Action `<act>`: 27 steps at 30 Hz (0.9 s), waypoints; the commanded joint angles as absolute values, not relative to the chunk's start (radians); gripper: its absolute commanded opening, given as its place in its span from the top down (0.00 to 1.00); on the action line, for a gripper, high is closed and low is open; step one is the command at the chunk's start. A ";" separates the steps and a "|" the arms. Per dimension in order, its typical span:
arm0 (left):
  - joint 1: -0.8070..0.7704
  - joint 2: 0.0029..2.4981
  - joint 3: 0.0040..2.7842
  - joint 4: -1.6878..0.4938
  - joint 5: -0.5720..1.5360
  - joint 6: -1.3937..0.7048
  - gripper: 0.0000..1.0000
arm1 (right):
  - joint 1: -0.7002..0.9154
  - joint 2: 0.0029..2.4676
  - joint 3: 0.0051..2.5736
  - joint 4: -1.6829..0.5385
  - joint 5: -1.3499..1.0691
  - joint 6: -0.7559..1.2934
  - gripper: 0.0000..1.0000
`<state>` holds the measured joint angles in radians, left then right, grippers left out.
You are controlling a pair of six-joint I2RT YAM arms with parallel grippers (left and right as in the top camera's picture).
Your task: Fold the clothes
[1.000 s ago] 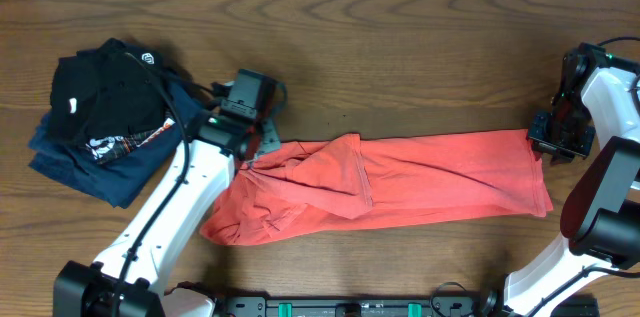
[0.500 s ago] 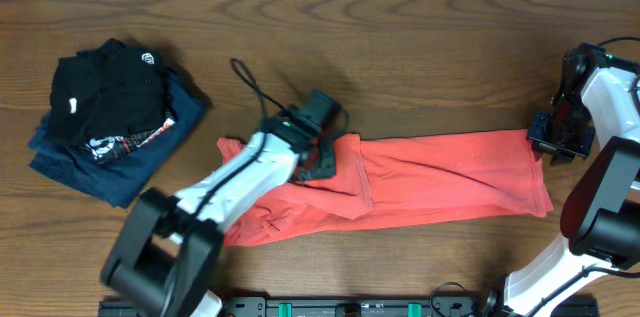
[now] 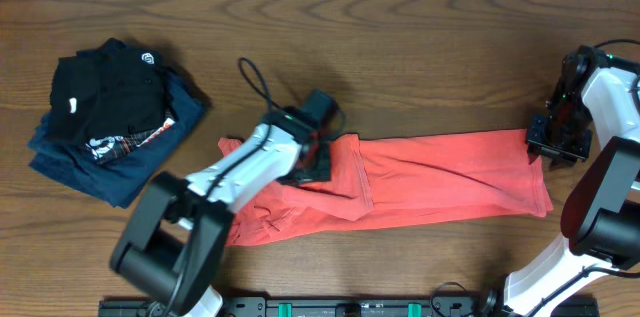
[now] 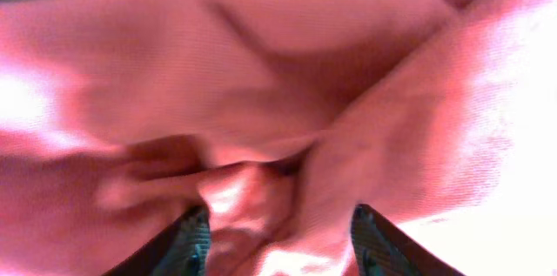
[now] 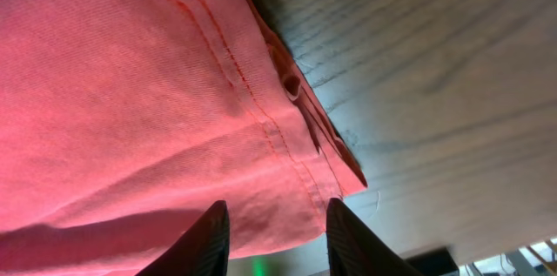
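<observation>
T-shirt [image 4: 261, 67] cloth, coral-red, bunches into a lump between the fingers of the left end effector [image 4: 278, 224]. The fingers stand apart, and I cannot tell whether they pinch it. The right end effector [image 5: 277, 224] has its fingers spread over the stitched hem at the shirt's upper right corner, where the cloth lies flat. From above, the shirt stretches in a long band across the lower middle of the frame, rumpled at its left end, on the wooden surface [image 3: 400, 47]. Black and navy folded garments [image 3: 110, 107] sit stacked at upper left, well apart from it.
</observation>
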<state>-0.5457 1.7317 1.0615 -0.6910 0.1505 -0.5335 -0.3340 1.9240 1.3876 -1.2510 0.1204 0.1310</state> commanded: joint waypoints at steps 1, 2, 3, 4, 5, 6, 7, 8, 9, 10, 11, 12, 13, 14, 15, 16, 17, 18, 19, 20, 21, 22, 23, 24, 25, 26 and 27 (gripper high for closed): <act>-0.509 1.607 1.110 -0.706 0.138 -0.484 0.38 | -0.371 1.911 1.337 -1.214 0.054 0.035 0.60; -0.505 1.576 1.110 -0.710 0.138 -0.478 0.35 | -0.377 1.911 1.314 -1.186 0.040 0.013 0.55; -0.501 1.542 1.110 -0.714 0.138 -0.478 0.33 | -0.383 1.911 1.283 -1.148 0.027 -0.006 0.51; -0.500 1.517 1.110 -0.718 0.138 -0.479 0.33 | -0.386 1.911 1.252 -1.111 0.016 -0.028 0.49; -0.500 1.493 1.110 -0.722 0.138 -0.479 0.33 | -0.389 1.911 1.218 -1.073 0.010 -0.054 0.47; -0.501 1.479 1.110 -0.725 0.138 -0.479 0.33 | -0.391 1.911 1.191 -1.043 0.010 -0.070 0.46; -0.501 1.464 1.110 -0.728 0.138 -0.479 0.33 | -0.393 1.911 1.166 -1.010 0.010 -0.078 0.46; -0.501 1.456 1.110 -0.731 0.139 -0.479 0.33 | -0.395 1.911 1.150 -0.984 0.010 -0.077 0.45; -0.501 1.452 1.110 -0.737 0.138 -0.479 0.33 | -0.397 1.911 1.135 -0.960 0.010 -0.076 0.45; -0.501 1.451 1.110 -0.742 0.138 -0.479 0.33 | -0.398 1.911 1.125 -0.945 0.010 -0.076 0.45; -0.501 1.451 1.109 -0.748 0.138 -0.479 0.33 | -0.398 1.911 1.115 -0.931 0.009 -0.076 0.45; -0.501 1.451 1.109 -0.756 0.138 -0.479 0.33 | -0.398 1.911 1.107 -0.925 0.001 -0.077 0.46; -0.501 1.451 1.109 -0.759 0.138 -0.479 0.33 | -0.398 1.911 1.102 -0.921 -0.009 -0.077 0.47; -0.501 1.451 1.109 -0.760 0.138 -0.479 0.33 | -0.398 1.911 1.099 -0.918 -0.019 -0.077 0.51; -0.501 1.451 1.109 -0.759 0.138 -0.479 0.33 | -0.398 1.911 1.098 -0.917 -0.023 -0.077 0.61; -0.500 1.451 1.109 -0.759 0.138 -0.479 0.33 | -0.398 1.911 1.098 -0.916 -0.023 -0.076 0.73; -0.500 1.451 1.109 -0.759 0.138 -0.479 0.33 | -0.398 1.911 1.099 -0.916 -0.023 -0.076 0.83; -0.500 1.451 1.109 -0.759 0.138 -0.479 0.33 | -0.399 1.911 1.101 -0.916 -0.022 -0.076 0.92; -0.500 1.451 1.109 -0.759 0.138 -0.479 0.33 | -0.401 1.911 1.103 -0.917 -0.020 -0.073 0.98; -0.500 1.451 1.109 -0.759 0.138 -0.479 0.33 | -0.402 1.911 1.109 -0.921 -0.009 -0.052 0.99; -0.500 1.451 1.109 -0.759 0.138 -0.479 0.33 | -0.405 1.911 1.119 -0.927 0.010 -0.022 0.99; -0.500 1.451 1.109 -0.758 0.134 -0.479 0.33 | -0.410 1.911 1.131 -0.935 0.030 0.007 0.99; -0.500 1.451 1.109 -0.759 0.120 -0.479 0.33 | -0.418 1.911 1.150 -0.949 0.057 0.038 0.99; -0.500 1.451 1.109 -0.759 0.107 -0.478 0.33 | -0.428 1.911 1.171 -0.965 0.081 0.059 0.99; -0.500 1.451 1.109 -0.760 0.095 -0.479 0.33 | -0.443 1.911 1.200 -0.987 0.106 0.077 0.99; -0.500 1.451 1.109 -0.760 0.087 -0.478 0.33 | -0.458 1.911 1.228 -1.007 0.128 0.091 0.99; -0.500 1.451 1.109 -0.759 0.084 -0.478 0.33 | -0.476 1.911 1.264 -1.029 0.152 0.106 0.99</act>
<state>-0.5030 1.4494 1.1030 -0.7555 0.1265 -0.4953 -0.4152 1.9060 1.1812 -1.0100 0.0269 0.0208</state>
